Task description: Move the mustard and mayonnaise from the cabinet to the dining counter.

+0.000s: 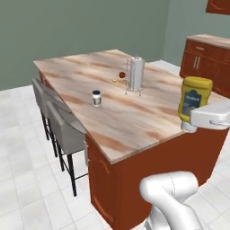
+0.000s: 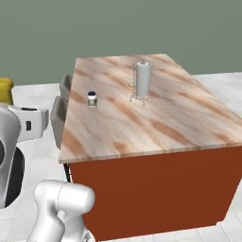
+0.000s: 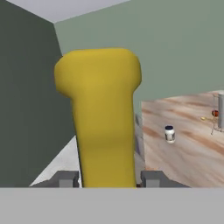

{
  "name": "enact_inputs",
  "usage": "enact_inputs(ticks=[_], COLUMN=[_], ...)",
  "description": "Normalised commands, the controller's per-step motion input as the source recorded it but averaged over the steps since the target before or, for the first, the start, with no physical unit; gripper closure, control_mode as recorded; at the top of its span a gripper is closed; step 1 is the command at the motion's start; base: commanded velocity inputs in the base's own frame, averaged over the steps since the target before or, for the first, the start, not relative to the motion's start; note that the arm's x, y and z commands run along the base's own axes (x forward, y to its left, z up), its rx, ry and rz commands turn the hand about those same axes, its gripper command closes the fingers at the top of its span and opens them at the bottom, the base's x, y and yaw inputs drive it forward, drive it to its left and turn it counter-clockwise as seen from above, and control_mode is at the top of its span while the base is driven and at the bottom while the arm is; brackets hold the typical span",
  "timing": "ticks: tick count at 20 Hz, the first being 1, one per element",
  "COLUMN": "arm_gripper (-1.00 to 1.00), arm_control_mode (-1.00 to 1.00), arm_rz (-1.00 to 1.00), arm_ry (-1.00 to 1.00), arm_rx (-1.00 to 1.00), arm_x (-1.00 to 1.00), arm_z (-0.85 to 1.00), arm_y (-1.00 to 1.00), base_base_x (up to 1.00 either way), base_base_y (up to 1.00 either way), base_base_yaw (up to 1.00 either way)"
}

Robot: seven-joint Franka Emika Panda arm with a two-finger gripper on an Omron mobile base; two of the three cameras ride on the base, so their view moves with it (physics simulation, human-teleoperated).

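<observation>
While the claw (image 3: 107, 179) grips the mustard bottle (image 1: 194, 100) upside down, at the right edge of the left base view, the step in hand looks like carrying it to the dining counter (image 1: 134, 121). Next it probably must come over the marble, turn upright and be set down on a bare part. One mayonnaise jar (image 1: 96, 98) already stands on the counter at middle left; farther back, one paper-towel roll (image 1: 136, 73) and two small fruits (image 1: 121, 75). Two stools (image 1: 63, 128) wait at left.
</observation>
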Motion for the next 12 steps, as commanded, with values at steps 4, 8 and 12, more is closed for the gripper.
enact_inputs(ticks=[4,8,12], arm_gripper=[1.00,1.00,1.00], arm_control_mode=[1.00,1.00,1.00], arm_rz=[0.00,0.00,0.00], arm_ry=[0.00,0.00,0.00], arm_rx=[0.00,0.00,0.00], arm_x=[0.00,0.00,0.00], arm_z=[0.00,0.00,0.00], arm_y=[0.00,0.00,0.00], base_base_x=[0.28,0.03,0.00], base_base_y=[0.67,0.75,0.77], base_base_yaw=[-0.31,-0.26,-0.24])
